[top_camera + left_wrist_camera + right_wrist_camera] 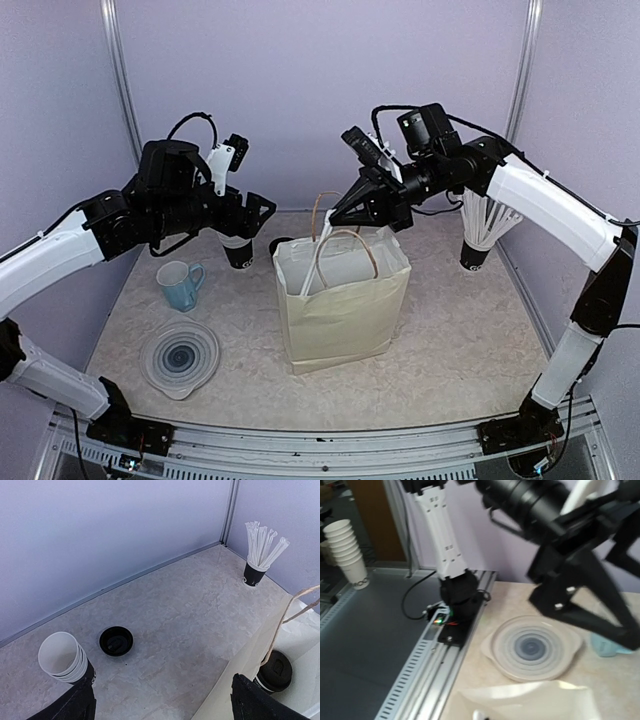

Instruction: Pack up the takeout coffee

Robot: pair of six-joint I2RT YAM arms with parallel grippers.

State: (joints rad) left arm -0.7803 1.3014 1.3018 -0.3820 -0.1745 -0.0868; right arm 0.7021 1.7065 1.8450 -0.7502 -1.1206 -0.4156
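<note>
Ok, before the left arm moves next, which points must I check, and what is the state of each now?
1. Left gripper fingers open, nothing between them: ok.
2. Paper bag upright, mouth open: ok.
3. One lidded cup already inside the bag: ok.
4. Right gripper shut at the bag's back rim; whether it really holds it: cannot tell.
5. Next cup to pick: only a black lid on the table shows; cup under it: cannot tell.
</note>
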